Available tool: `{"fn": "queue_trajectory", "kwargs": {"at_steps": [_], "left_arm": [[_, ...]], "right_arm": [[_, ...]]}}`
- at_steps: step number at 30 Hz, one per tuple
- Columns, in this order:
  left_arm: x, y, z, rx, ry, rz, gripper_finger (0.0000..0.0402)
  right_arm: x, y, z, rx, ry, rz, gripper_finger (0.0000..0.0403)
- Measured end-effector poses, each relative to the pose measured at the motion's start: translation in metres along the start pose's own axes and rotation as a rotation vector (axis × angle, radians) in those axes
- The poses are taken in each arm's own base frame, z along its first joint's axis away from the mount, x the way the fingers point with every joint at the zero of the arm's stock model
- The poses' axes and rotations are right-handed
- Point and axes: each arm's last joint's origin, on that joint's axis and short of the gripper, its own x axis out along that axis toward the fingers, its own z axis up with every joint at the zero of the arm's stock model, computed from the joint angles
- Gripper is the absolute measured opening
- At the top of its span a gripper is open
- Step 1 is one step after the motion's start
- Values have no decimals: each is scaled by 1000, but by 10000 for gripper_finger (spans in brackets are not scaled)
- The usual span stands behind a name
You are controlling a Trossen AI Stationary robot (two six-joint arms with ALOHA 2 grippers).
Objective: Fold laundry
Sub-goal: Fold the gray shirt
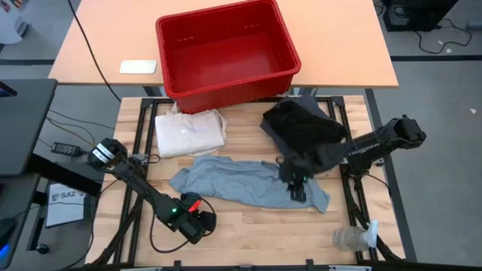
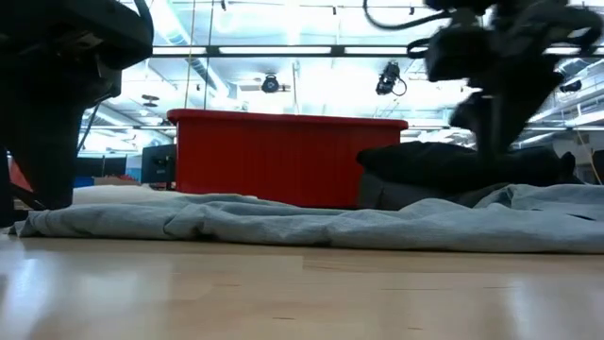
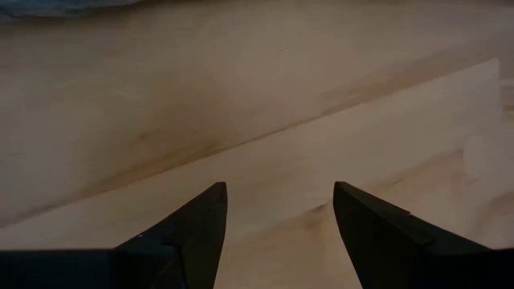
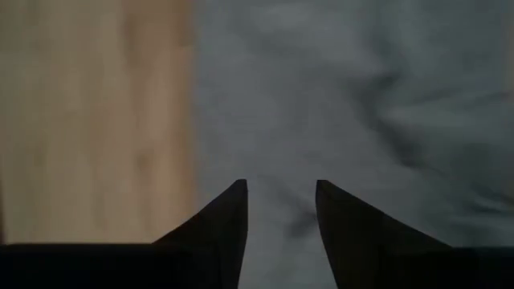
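The red bin (image 1: 227,51) sat at twelve o'clock on the table (image 1: 248,233). The light grey T-shirt (image 1: 241,183) lay spread across the centre, a black garment (image 1: 301,124) heaped at two o'clock and a cream tote bag (image 1: 188,132) at ten. The right gripper (image 1: 296,187) hung over the shirt's three o'clock end, fingers (image 4: 223,225) parted, holding nothing. The left gripper (image 1: 197,223) rested at seven o'clock over bare wood, fingers (image 3: 193,233) apart and empty.
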Motion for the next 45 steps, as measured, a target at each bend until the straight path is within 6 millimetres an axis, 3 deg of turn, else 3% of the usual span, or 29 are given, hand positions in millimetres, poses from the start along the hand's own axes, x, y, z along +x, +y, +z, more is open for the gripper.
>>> {"fn": "queue_trajectory", "kwargs": {"at_steps": [4,9,12,15,18,24,27,34,39,45], "left_arm": [[0,0,-1,22,0,-4,233],[0,-1,-1,33,3,-14,233],[-1,-2,-1,13,6,-19,233],[-1,-3,-2,-31,8,-41,233],[-2,-4,-5,-58,15,-64,233],[-5,-4,-14,-111,10,-108,233],[-5,-11,-12,-147,-31,-199,233],[0,-30,5,-233,-123,-333,241],[25,-40,13,-304,-131,-352,259],[57,-56,25,-409,-65,-409,273]], "right_arm": [[27,23,-15,26,-21,8,141],[70,30,-27,96,89,-33,125],[88,46,-22,126,106,97,115],[100,74,-8,94,77,273,107],[101,102,20,37,-6,387,104],[84,114,76,-4,-131,396,105],[62,101,101,43,-218,296,109],[24,25,120,135,-180,170,146],[26,-25,113,179,-100,183,196],[34,-57,100,186,-55,179,241]]}}
